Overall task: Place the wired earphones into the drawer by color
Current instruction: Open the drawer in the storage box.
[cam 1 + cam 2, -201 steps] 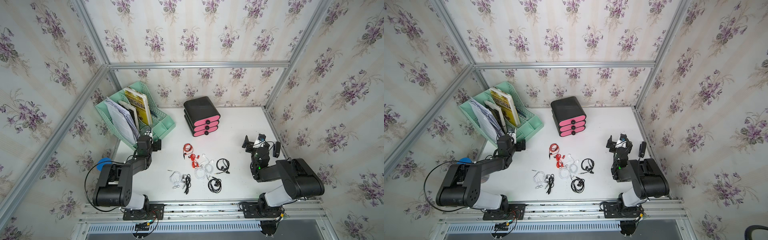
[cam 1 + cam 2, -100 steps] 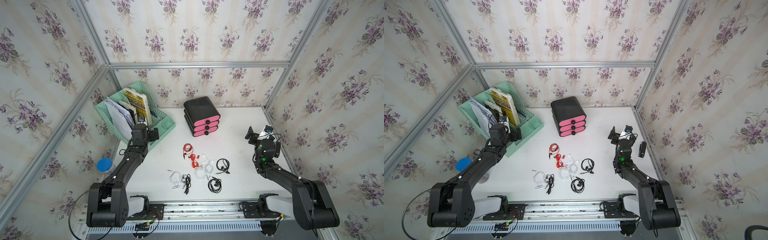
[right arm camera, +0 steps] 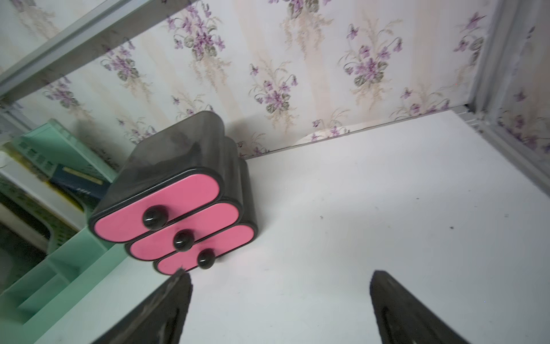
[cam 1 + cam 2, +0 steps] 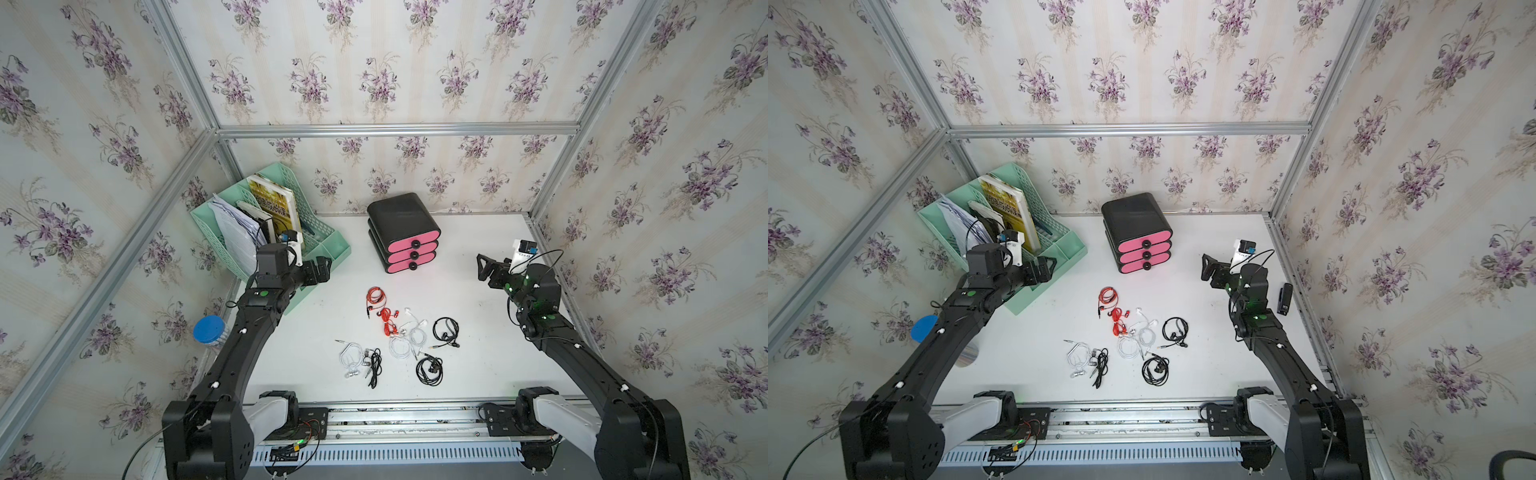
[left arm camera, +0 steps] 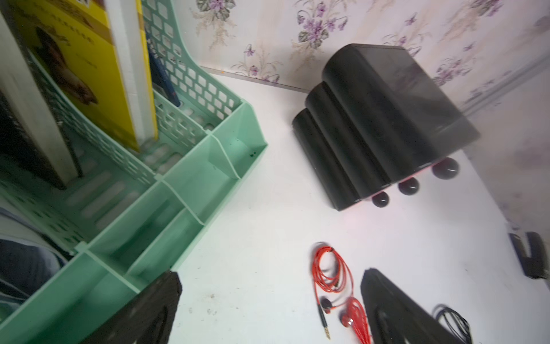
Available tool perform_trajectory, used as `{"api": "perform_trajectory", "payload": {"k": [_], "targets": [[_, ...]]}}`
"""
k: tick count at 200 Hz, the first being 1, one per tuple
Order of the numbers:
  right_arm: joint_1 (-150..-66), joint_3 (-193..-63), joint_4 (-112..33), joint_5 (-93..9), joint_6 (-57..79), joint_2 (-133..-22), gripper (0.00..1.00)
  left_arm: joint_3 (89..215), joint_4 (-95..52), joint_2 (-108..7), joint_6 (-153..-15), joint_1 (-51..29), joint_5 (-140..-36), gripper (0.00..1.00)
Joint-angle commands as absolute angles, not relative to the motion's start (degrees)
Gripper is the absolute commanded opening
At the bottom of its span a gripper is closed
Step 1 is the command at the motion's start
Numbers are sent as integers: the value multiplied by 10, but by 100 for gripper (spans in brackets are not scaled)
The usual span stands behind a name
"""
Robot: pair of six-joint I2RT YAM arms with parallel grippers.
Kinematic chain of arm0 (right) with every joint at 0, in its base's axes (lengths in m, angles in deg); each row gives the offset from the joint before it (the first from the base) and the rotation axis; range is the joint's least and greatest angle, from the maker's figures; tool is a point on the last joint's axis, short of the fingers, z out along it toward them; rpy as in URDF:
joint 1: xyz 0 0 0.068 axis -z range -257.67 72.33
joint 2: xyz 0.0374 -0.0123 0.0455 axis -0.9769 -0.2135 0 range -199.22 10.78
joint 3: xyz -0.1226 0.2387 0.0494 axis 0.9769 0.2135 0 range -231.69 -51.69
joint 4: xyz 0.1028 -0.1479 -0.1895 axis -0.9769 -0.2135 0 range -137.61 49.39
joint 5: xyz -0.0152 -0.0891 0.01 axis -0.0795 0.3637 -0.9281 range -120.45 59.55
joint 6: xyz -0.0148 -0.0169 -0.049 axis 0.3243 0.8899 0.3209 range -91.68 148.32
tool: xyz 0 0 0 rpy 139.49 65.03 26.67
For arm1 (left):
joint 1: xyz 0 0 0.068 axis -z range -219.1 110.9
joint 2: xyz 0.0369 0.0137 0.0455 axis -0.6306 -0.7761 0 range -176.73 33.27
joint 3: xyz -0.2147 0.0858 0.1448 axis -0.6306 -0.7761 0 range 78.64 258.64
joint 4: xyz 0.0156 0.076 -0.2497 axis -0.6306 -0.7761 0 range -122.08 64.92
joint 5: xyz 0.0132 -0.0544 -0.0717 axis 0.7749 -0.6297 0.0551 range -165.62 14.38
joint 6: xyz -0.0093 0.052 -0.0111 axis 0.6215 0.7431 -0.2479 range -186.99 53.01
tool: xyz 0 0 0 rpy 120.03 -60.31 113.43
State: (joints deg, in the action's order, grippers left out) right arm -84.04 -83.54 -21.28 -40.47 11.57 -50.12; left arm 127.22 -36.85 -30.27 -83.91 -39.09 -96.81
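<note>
Both arms now stretch out from their folded rest, left end effector [image 4: 326, 269] and right end effector [image 4: 482, 268] wide and empty (nothing gripped yet). Wired earphones [image 4: 399, 336] lie clustered on the bench [image 4: 478, 365] before the shut drawer [image 4: 409, 253]; sorting is only beginning.

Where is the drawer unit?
In both top views the drawer unit stands near the back wall, right of the green rack, behind the red earphones.

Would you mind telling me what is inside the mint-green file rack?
The file rack holds loose papers, a dark book and a yellow book. The left arm hides part of its front.
</note>
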Motion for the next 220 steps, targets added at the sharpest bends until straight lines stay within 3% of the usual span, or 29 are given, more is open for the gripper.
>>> {"api": "perform_trajectory", "payload": {"k": [1,52,120,220], "targets": [[-842,-851,-217,-492,81,-508,98,1259,-352,-271,-871,-391,-1024,99],[-891,-926,-251,-527,62,-562,96,1278,-367,-271,-901,-367,-1091,100],[-972,-1041,-311,-516,58,-672,90,1316,-386,-323,-895,-239,-1010,99],[-1014,-1144,-332,-494,-51,-818,75,1444,-398,-495,-951,-202,-970,99]]}}
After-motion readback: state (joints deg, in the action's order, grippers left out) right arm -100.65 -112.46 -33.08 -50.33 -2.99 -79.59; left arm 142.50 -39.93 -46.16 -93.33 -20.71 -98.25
